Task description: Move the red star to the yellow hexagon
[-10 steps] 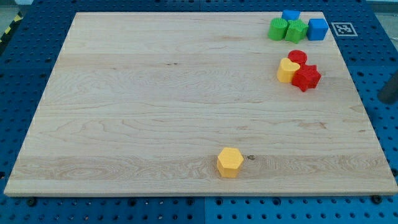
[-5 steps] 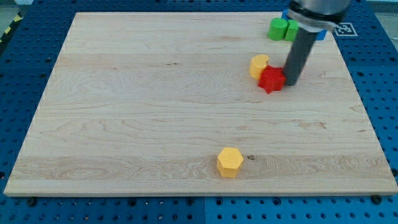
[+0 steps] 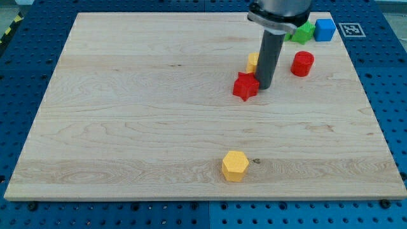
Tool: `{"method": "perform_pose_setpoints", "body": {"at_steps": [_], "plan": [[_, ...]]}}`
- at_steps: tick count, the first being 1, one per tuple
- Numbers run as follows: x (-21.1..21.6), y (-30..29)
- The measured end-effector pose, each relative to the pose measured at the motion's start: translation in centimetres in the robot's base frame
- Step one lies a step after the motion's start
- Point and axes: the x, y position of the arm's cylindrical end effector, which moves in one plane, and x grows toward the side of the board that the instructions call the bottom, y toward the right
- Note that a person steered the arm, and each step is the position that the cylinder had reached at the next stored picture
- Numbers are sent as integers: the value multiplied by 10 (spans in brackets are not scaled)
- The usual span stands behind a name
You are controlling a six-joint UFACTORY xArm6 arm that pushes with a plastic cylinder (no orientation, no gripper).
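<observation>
1. One yellow hexagon (image 3: 235, 166) sits alone close to the wooden board's (image 3: 127, 127) bottom edge, a little right of that edge's middle, well apart from every other block.

2. Up the board, right of centre and nearer the top edge than the bottom, lies the red star (image 3: 245, 86), well apart from the hexagon, which is below it and slightly to the view's left.

3. Touching the star's right side is the arm's tip (image 3: 264, 87), the lower end of a straight dark rod (image 3: 269, 60) that comes down from the view's top; the tool has no jaws to open or close and grips nothing, only pressing against the star.

4. Just behind the rod, a yellow block (image 3: 253, 62) shows on its left side, mostly hidden, so its shape cannot be told; it stands just above the star.

5. Right of the rod, toward the board's right edge, stands a red cylinder (image 3: 303, 63), apart from the star and the tip.

6. Farthest off, at the top right corner, a green block (image 3: 303, 32) peeps out from behind the arm's housing, with a blue cube (image 3: 325, 29) just beside it on the right.
</observation>
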Motion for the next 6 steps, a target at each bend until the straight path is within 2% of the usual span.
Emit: {"method": "perform_pose_setpoints", "body": {"at_steps": [3, 5, 6], "plan": [[-19, -35], [17, -55], [16, -77]]}}
